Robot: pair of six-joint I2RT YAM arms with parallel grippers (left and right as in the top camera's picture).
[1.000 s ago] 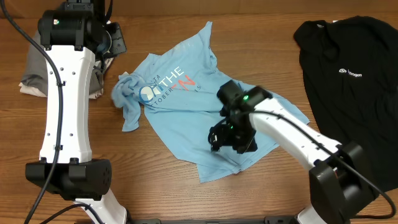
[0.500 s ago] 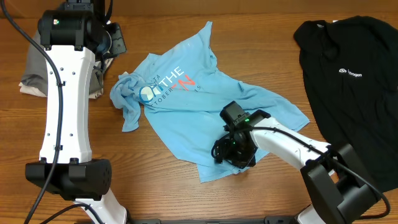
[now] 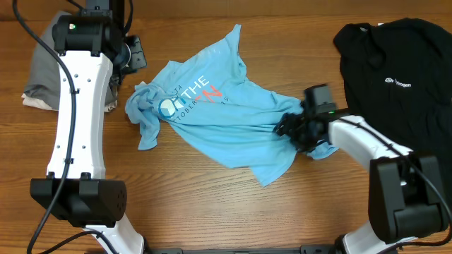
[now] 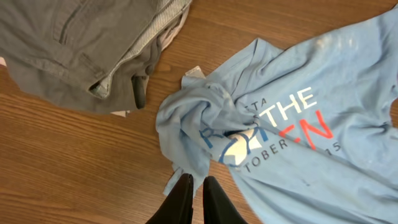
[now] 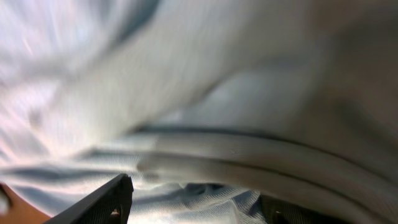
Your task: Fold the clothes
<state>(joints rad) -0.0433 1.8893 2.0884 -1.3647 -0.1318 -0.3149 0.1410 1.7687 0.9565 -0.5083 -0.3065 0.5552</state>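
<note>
The light blue T-shirt (image 3: 212, 120) lies crumpled in the middle of the table, red-and-white letters facing up and one sleeve bunched at its left. My right gripper (image 3: 300, 130) is at the shirt's right edge, part open, with a bunched fold of it between its fingers. In the right wrist view, blue cloth (image 5: 186, 93) fills the frame and sits between the fingers of my right gripper (image 5: 199, 193). My left gripper (image 3: 133, 55) hovers at the back left, shut and empty. In the left wrist view the left gripper (image 4: 198, 186) is high above the bunched sleeve of the shirt (image 4: 298, 143).
A black T-shirt (image 3: 395, 92) with a small white logo lies spread at the right. Folded grey garments (image 3: 39, 77) over a beige one sit at the far left, also in the left wrist view (image 4: 74, 50). Bare wood runs along the front.
My right gripper has moved from the shirt's lower middle to its right edge, dragging the cloth right and back. The front flap has shifted right. My left arm has barely moved.
</note>
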